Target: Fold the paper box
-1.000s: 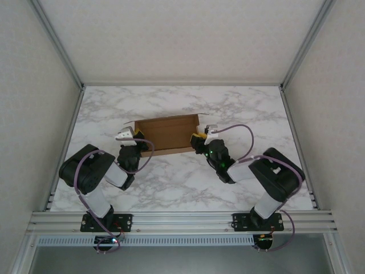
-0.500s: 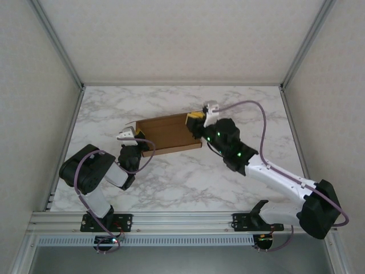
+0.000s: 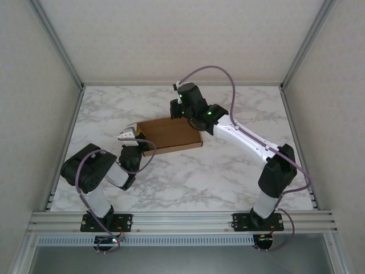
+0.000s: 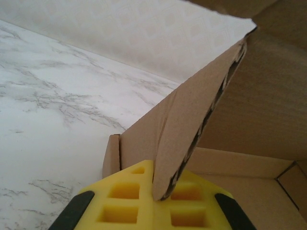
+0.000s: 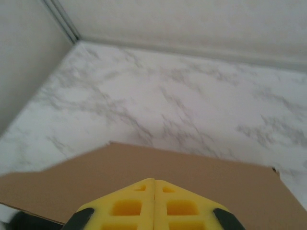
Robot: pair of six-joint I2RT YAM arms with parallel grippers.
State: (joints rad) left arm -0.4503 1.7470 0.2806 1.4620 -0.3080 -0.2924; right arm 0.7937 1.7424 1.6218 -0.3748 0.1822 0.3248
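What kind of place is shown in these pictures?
Probably a laboratory robot test cell, not a home: the left arm and right arm are bolted to an aluminium rail, plain pale walls enclose the marble-patterned table, and a brown paper box sits on it.

— What is lying under it all?

— A table (image 3: 188, 177) with a white marble pattern; grey veins are running across it; it is filling the whole base of the booth.

— And around it?

— Pale, finely textured walls are closing it in: back wall (image 3: 182, 40), left wall (image 3: 28, 114), right wall (image 3: 336, 114); metal posts (image 3: 57, 43) are slanting up the two far corners; a ribbed metal rail (image 3: 182, 220) is running along the near edge; soft, even light is falling everywhere.
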